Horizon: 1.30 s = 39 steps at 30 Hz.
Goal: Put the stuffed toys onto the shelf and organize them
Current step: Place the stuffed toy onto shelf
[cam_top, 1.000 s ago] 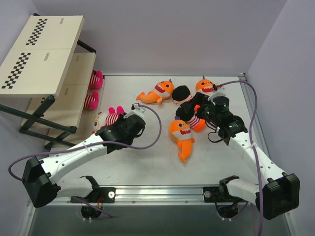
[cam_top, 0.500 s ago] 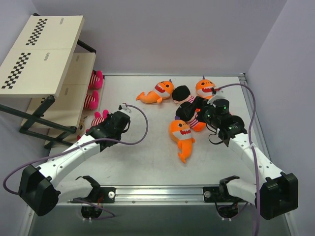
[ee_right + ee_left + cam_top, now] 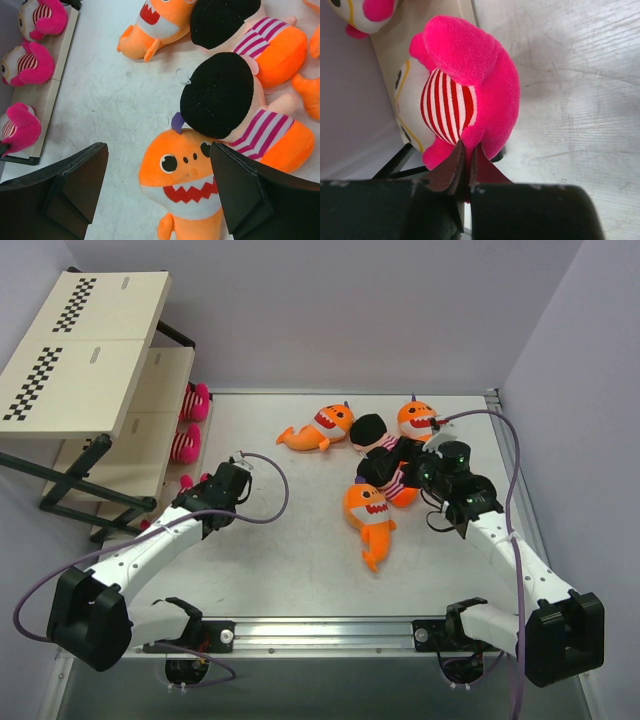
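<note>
- No words, brand names or numbers can be read anywhere.
- Black-and-white checkerboard strips (image 3: 33, 385) are printed on the top boards of the shelf (image 3: 100, 360).

I see pink doll (image 3: 470, 95): fuzzy plush cloth, matt; striped belly of shorter pile, smoother. My left fingers (image 3: 449, 170): dark, matt, hard, edges brownish. My right fingers (image 3: 240, 185): black plastic, smooth, slight sheen. On shark (image 3: 182, 172): orange plush, short soft pile; mouth of red cloth, white cloth around it. On black-head doll (image 3: 220, 95): head of fine-grain black cloth, matt. My left arm (image 3: 150, 548): white plastic shell, glossy. Under all, table (image 3: 580, 100): white, matt, many fine scratches. On shelf (image 3: 100, 370): boards cream, smooth, matt, wood or laminate, cannot tell; frame black metal.
</note>
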{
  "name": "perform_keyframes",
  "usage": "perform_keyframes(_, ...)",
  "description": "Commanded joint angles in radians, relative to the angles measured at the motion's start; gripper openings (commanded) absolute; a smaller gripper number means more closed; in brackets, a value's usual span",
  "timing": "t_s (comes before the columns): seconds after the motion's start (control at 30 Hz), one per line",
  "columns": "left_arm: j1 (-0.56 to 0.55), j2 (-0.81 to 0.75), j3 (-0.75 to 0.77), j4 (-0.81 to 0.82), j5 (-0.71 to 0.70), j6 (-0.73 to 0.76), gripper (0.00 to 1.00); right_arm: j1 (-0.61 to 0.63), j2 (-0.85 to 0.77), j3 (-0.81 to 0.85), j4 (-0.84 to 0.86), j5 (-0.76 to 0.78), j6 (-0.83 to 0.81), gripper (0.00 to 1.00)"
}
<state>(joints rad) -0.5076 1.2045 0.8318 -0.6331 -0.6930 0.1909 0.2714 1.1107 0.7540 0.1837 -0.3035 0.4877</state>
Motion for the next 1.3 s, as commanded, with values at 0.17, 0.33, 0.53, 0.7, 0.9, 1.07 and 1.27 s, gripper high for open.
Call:
perform_keyframes(0.17, 0.066, 0.121, 0.036, 0.013, -0.013, 0.036, 0.02, 0.092, -0.035, 0.027, 0.008, 0.07, -0.092, 0.85)
perform_keyframes(0.33, 0.107, 0.196, 0.053, 0.03, -0.036, 0.068, 0.02, 0.159, -0.035, 0.042, 0.0, 0.096, -0.115, 0.85)
perform_keyframes(0.53, 0.162, 0.239, 0.07, 0.039, -0.065, 0.091, 0.02, 0.218, -0.045, 0.064, -0.039, 0.132, -0.136, 0.85)
perform_keyframes(0.7, 0.195, 0.23, 0.079, 0.041, -0.073, 0.107, 0.02, 0.273, -0.037, 0.064, -0.049, 0.147, -0.144, 0.85)
perform_keyframes(0.9, 0.231, 0.233, 0.096, 0.053, -0.079, 0.14, 0.02, 0.321, -0.031, 0.074, -0.055, 0.184, -0.164, 0.85)
perform_keyframes(1.07, 0.257, 0.248, 0.107, 0.096, -0.073, 0.176, 0.03, 0.336, -0.037, 0.073, -0.056, 0.195, -0.169, 0.85)
perform_keyframes(1.27, 0.285, 0.28, 0.119, 0.153, -0.059, 0.228, 0.03, 0.339, -0.037, 0.068, -0.061, 0.199, -0.17, 0.85)
